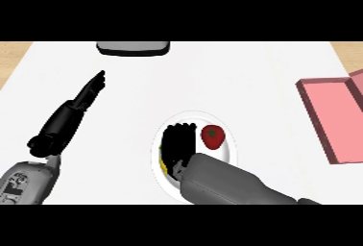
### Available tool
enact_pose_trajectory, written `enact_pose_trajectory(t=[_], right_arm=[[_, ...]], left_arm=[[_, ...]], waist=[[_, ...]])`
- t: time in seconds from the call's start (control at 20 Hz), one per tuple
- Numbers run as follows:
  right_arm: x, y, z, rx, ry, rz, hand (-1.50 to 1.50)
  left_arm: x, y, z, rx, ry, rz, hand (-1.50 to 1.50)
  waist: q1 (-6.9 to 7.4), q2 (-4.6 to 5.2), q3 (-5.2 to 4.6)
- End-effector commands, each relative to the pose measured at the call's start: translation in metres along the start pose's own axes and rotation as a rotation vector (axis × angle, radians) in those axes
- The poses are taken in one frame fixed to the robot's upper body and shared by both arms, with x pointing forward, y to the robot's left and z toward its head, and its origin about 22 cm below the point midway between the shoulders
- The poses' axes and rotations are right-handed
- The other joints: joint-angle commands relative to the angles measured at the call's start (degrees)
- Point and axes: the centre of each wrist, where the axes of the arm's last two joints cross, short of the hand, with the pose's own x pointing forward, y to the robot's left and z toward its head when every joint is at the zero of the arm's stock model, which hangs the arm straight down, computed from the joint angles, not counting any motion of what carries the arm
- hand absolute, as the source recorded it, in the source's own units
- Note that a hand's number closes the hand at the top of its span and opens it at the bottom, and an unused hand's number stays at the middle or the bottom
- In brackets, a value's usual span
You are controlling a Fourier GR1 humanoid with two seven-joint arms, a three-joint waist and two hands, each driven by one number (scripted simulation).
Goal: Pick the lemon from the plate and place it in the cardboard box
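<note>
A white plate lies in the middle of the counter. My right hand rests over the plate's left half, its fingers curled down over the lemon. Only a thin yellow sliver of the lemon shows at the hand's left edge, and it sits low on the plate. A red fruit lies on the plate just right of the fingers. The box, pink with low walls and an open flap, stands at the counter's right edge. My left hand lies open at the left with straight fingers pointing up and right.
A grey flat object sits at the counter's far edge, left of centre. White counter surface spreads between the plate and the box. Wooden floor shows past both far corners of the counter.
</note>
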Motion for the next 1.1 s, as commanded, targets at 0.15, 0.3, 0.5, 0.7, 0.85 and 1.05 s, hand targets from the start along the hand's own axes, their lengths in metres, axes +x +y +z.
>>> enact_pose_trajectory(t=[0.15,0.3,0.5,0.7,0.85,1.05], right_arm=[[0.004,0.012,-0.006,-0.119,-0.004,0.07,1.5],[0.008,0.016,0.002,-0.166,-0.032,0.092,1.5],[-0.087,-0.045,-0.069,-0.24,0.089,-0.138,1.5],[-0.172,-0.085,-0.098,-0.269,0.212,-0.41,1.5],[-0.206,-0.101,-0.111,-0.347,0.225,-0.428,1.5],[-0.213,-0.116,-0.121,-0.463,0.2,-0.342,1.5]], left_arm=[[0.018,-0.006,-0.015,0.002,0.005,0.011,0.0],[-0.002,0.011,0.006,0.012,-0.006,-0.007,0.0],[-0.007,-0.004,0.005,0.008,0.001,-0.009,0.0],[0.006,0.004,-0.003,0.009,-0.019,-0.004,0.0],[0.023,0.005,-0.013,-0.013,-0.041,0.002,0.0],[0.001,-0.005,-0.003,-0.027,-0.017,0.003,0.0]], waist=[[-0.01,0.03,0.03],[0.24,0.02,0.01],[-0.39,0.64,0.09],[0.74,1.53,0.26],[2.12,1.47,0.23],[1.7,0.95,0.07]])
